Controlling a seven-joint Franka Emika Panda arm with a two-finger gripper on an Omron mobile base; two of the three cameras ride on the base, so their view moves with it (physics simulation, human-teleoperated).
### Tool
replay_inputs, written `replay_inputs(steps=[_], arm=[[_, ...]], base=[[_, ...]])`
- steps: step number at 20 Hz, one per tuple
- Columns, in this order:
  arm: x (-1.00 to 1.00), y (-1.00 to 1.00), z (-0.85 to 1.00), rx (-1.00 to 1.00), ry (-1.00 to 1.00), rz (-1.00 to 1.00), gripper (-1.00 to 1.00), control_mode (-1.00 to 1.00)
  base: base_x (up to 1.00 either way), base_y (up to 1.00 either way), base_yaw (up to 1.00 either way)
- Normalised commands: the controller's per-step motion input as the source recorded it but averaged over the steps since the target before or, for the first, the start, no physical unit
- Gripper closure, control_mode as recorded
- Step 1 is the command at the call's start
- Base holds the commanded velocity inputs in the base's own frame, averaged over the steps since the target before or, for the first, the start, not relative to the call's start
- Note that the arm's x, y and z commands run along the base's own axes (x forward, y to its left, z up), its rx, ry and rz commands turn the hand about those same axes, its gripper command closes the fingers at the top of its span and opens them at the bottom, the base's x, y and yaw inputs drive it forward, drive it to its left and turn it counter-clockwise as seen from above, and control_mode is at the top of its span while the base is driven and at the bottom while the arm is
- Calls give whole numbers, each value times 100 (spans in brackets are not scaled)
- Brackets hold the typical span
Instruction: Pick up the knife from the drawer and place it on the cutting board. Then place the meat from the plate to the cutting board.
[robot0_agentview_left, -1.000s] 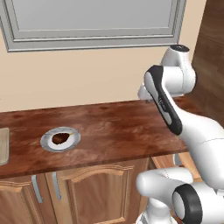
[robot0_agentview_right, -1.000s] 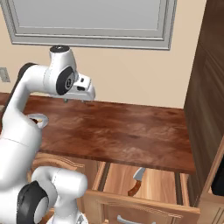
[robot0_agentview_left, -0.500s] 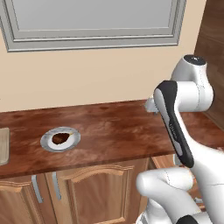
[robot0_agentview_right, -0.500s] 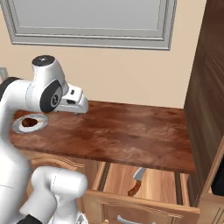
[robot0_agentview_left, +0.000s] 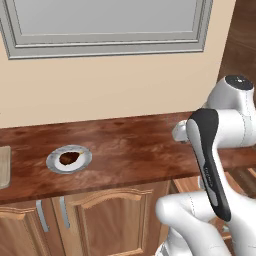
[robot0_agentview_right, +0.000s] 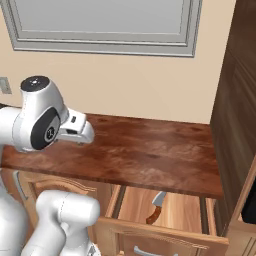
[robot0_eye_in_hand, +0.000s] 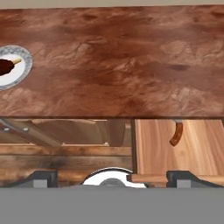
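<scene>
- Step: reaching for knife (robot0_agentview_right: 156, 208), which lies in open drawer (robot0_agentview_right: 185, 212).
- Gripper (robot0_eye_in_hand: 112, 177): fingers apart, empty, above the counter (robot0_agentview_right: 150, 155).
- Next move: descend over the handle.

Kitchen: wooden counter (robot0_agentview_right: 150, 155), cabinets (robot0_agentview_left: 107, 220)

One camera sits behind the arm on its left. It looks forward and down at the brown worktop (robot0_agentview_left: 125, 145), the plate (robot0_agentview_left: 69, 159) and the wall with the window frame (robot0_agentview_left: 105, 25). The other sits behind the arm on its right and looks down at that same worktop and the open drawer (robot0_agentview_right: 165, 212) under it. The hand camera looks down from above the worktop edge, quite close. It sees the plate at its left and the drawer at its lower right. All three views share the worktop.
</scene>
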Motion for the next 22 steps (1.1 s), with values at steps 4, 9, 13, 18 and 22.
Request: replay_inputs(steps=[4,9,13,18,22], arm=[[0,0,0,0,0,0,-100,100],[0,0,0,0,0,0,-100,100],[0,0,0,0,0,0,-100,100],[0,0,0,0,0,0,-100,100],[0,0,0,0,0,0,-100,100]], base=[[-38,56,-9],[-17,64,-18],[0,52,-41],[0,15,-43],[-4,0,-40]])
